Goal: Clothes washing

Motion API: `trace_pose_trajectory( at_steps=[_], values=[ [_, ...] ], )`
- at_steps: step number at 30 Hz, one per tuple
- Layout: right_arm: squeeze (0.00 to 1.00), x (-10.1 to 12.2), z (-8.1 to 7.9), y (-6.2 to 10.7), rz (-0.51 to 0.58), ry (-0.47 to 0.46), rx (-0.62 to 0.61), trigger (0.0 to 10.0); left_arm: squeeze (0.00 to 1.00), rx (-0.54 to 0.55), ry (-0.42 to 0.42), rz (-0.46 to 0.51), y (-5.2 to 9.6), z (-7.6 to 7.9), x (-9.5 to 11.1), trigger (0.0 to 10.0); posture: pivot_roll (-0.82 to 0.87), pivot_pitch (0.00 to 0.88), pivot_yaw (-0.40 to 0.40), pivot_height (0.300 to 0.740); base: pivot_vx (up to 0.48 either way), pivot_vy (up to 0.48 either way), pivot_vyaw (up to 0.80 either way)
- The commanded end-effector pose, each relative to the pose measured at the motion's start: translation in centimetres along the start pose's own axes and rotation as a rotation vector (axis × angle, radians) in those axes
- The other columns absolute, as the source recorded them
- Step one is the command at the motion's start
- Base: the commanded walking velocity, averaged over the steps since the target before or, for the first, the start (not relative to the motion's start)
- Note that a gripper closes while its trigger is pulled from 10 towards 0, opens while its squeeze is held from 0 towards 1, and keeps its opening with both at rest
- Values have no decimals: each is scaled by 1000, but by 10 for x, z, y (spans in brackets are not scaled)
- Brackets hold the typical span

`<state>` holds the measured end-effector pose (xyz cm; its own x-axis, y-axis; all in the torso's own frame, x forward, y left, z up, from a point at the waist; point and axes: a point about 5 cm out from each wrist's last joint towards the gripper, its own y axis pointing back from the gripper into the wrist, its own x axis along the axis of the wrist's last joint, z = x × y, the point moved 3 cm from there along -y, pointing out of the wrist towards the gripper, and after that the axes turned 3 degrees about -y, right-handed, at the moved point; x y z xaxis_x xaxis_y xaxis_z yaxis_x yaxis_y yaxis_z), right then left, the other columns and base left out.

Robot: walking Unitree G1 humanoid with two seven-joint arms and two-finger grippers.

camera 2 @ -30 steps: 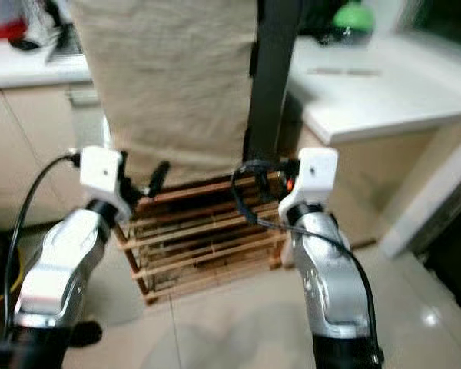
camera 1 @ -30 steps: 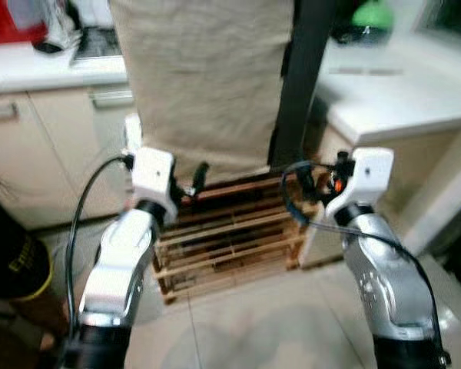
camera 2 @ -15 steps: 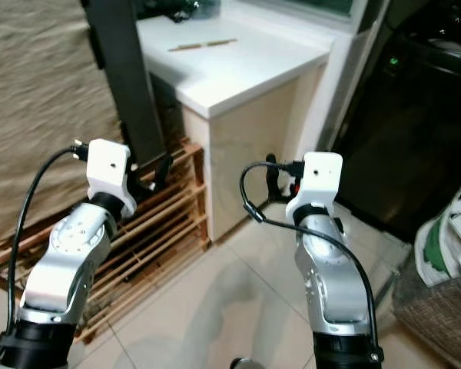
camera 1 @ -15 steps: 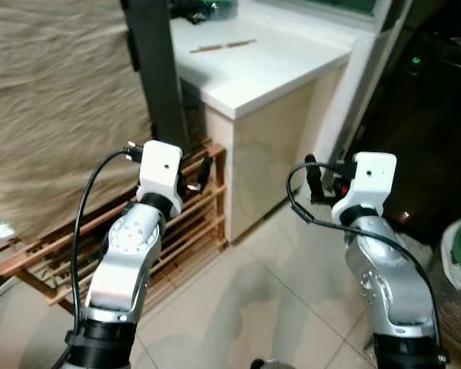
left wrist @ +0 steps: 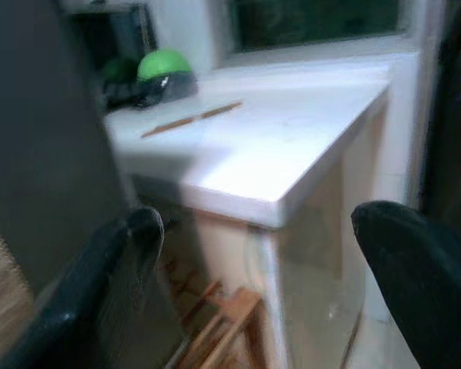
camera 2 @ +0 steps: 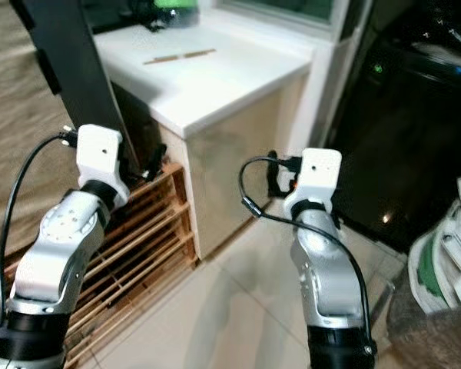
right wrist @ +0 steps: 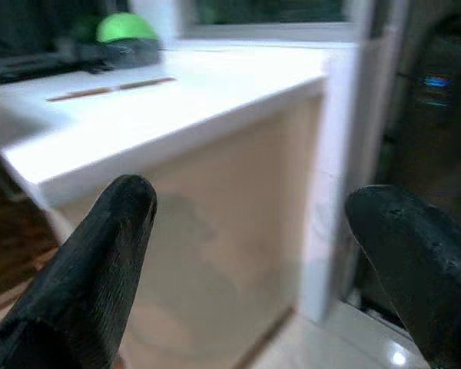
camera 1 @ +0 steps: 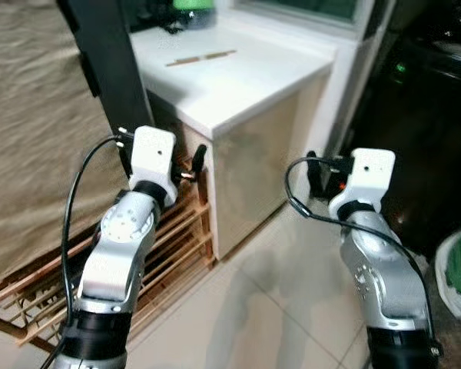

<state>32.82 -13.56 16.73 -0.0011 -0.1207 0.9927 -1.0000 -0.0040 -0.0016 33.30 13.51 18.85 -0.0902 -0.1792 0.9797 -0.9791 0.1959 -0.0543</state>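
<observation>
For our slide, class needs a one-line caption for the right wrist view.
Open right gripper faces a white counter bearing a green object.

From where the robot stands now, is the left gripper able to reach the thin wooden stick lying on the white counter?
Probably not yet. The left gripper, fingers open, is held higher than the white counter beside the wooden rack, while the wooden stick lies far back on top. Nothing blocks the way, but the arm would need to extend.
</observation>
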Motion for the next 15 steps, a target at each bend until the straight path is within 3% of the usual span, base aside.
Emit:
trace_pose_trajectory(
  at_steps=[1,3,15],
  values=[
    [0,0,-2,0,-7,-13,15,10000,0,-20,15,-3,-2,3,4,10000,-39,0,13,740,319,0,0],
    [0,2,-2,-1,-6,-17,17,10000,0,-24,29,-7,-2,4,4,10000,-38,0,13,740,326,0,0],
    [0,17,-9,-4,26,-36,55,10000,0,-36,-18,50,-7,2,18,10000,-32,0,5,740,328,0,-800]
  ],
)
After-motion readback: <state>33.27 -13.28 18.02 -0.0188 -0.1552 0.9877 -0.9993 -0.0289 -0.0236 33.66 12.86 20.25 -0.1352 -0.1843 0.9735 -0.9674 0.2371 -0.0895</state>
